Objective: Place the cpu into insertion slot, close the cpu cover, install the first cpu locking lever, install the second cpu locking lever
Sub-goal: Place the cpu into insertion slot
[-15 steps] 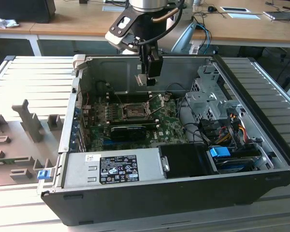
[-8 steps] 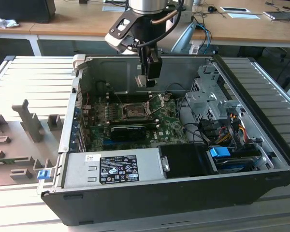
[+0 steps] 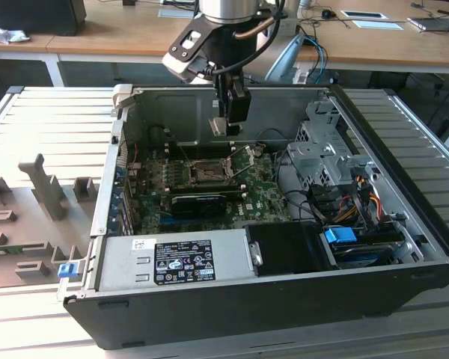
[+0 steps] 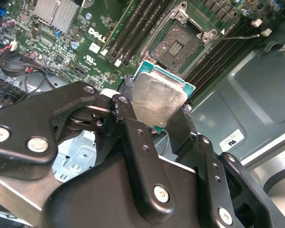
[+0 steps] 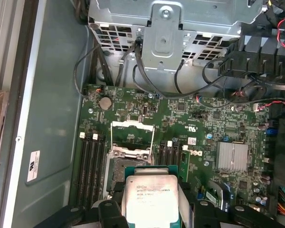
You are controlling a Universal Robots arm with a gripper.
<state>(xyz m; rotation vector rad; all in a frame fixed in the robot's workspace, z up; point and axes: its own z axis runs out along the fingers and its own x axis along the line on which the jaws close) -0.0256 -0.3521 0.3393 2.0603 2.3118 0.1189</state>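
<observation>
Exterior view: my gripper (image 3: 223, 126) hangs over the open computer case (image 3: 404, 247), above the green board (image 3: 269, 196), placed, I judge, for a straight descent.

Second wrist view: my jaws are clamped on the cpu (image 4: 157, 97) by two opposite edges, leaving its metal face free. The insertion slot (image 4: 179, 43) lies bare beyond it, apart.

First wrist view: the cpu cover (image 5: 131, 125) stands hinged open, clearing the socket.

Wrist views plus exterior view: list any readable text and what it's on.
cpu, clamped in the gripper: print on its face, too small to read.
White sticker on the case wall: too small to read.
Power supply label: blurred, unreadable.
Green circuit board: white maker's logo, not quoted; other markings too small.
</observation>
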